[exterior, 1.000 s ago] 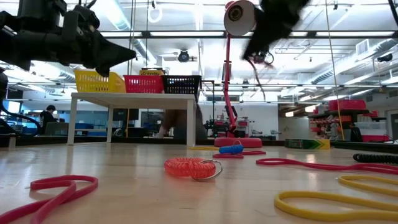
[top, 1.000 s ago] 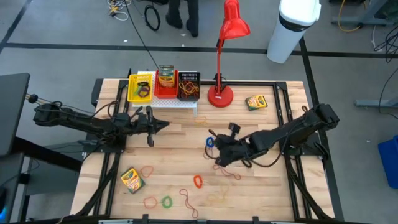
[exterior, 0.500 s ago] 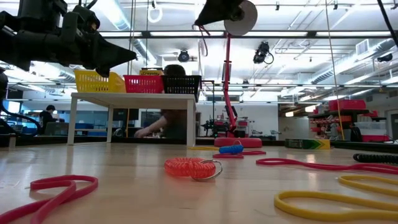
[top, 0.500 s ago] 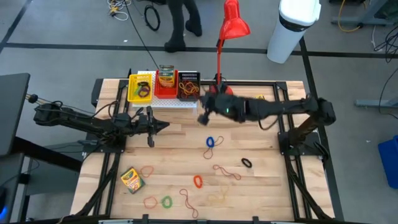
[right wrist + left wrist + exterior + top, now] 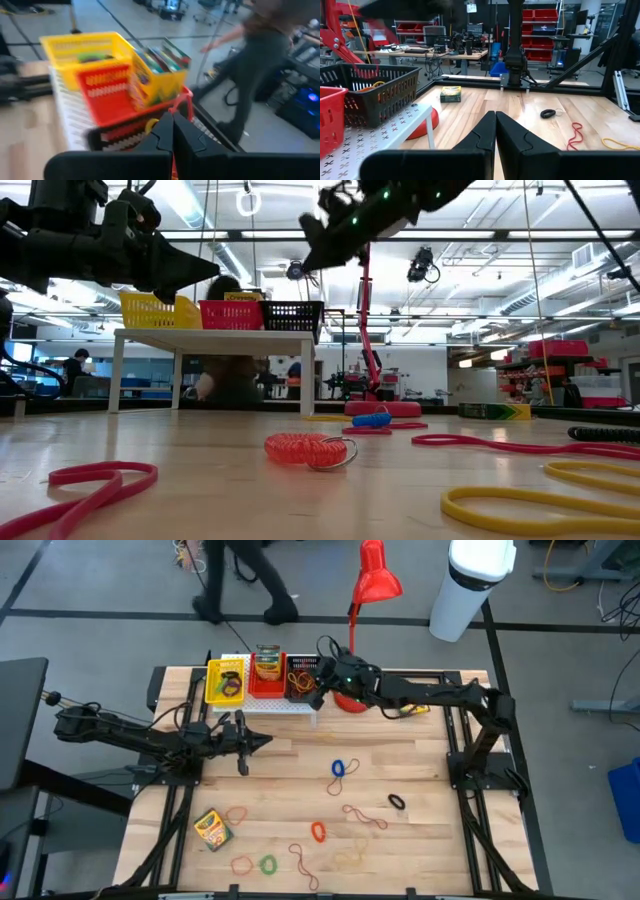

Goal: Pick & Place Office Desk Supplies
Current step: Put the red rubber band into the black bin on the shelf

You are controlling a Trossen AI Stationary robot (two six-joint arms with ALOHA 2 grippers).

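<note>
High view: the right end effector (image 5: 322,668) is hanging over the black basket (image 5: 303,678) on the white perforated rack (image 5: 300,706), having swung there from mid-table a second ago; its fingers are closed, and a thin red strand at their tips, probably a rubber band, suggests a delivery is under way. The left end effector (image 5: 262,743) is waiting, closed and empty, in front of the rack, unchanged from the earlier frames. A blue band (image 5: 340,768), a black band (image 5: 398,802) and a crayon box (image 5: 211,828) are lying loose on the table (image 5: 430,830); another crayon box (image 5: 266,663) is standing in the red basket (image 5: 266,686).

Low view: the right arm is now reaching above the baskets, where earlier it was nearer the red lamp (image 5: 370,310). A coiled red band (image 5: 305,448) is lying in the foreground.

Left wrist view: the closed fingers are pointing across the table toward a far crayon box (image 5: 450,93).

Right wrist view: the closed fingers are pinching a red strand above the baskets; a person is walking past behind
</note>
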